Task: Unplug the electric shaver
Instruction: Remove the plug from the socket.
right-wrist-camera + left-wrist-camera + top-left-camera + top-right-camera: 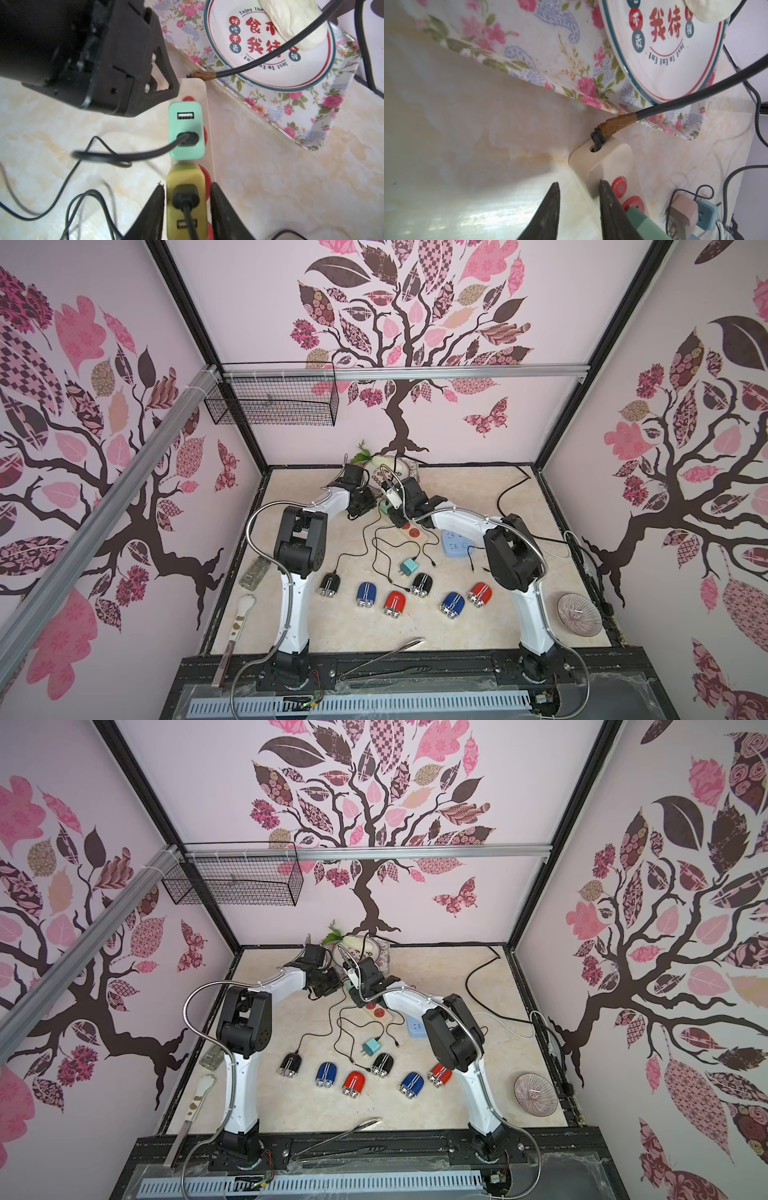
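So from where I'm standing, both arms reach to the far end of the beige marble-look tabletop (332,626), huddled over the cream plastic power strip with round red sockets (195,89), which sits right beside the floral-print tray (301,116). The right gripper (187,185) has one black finger on each side of the olive-yellow USB charger block (182,175) plugged into the strip. One finger looks like it's touching the block, but on the other side I can see a sliver of red socket, so I'd call the jaws apart, not clamped yet. Makes sense as a pre-grasp: straddle the block square-on so it pulls out straight instead of levering the pins. The left gripper (579,182) is at the cord end of the strip, jaws a little apart with nothing pinched. One of its fingers (610,207) is over the strip's top and the other over bare table beside it. My guess is it's there to pin the strip down so it doesn't lift with the charger. The thin black cable (188,220) leaves the yellow block toward the near side, where six small rounded electric shavers lie in a loose row. Two black ones (422,584) (329,585) have leads attached, but I can't trace which one this cable feeds. A mint-green USB charger block (186,128) sits in the next socket, just beside, so the pull has to stay clear of it.
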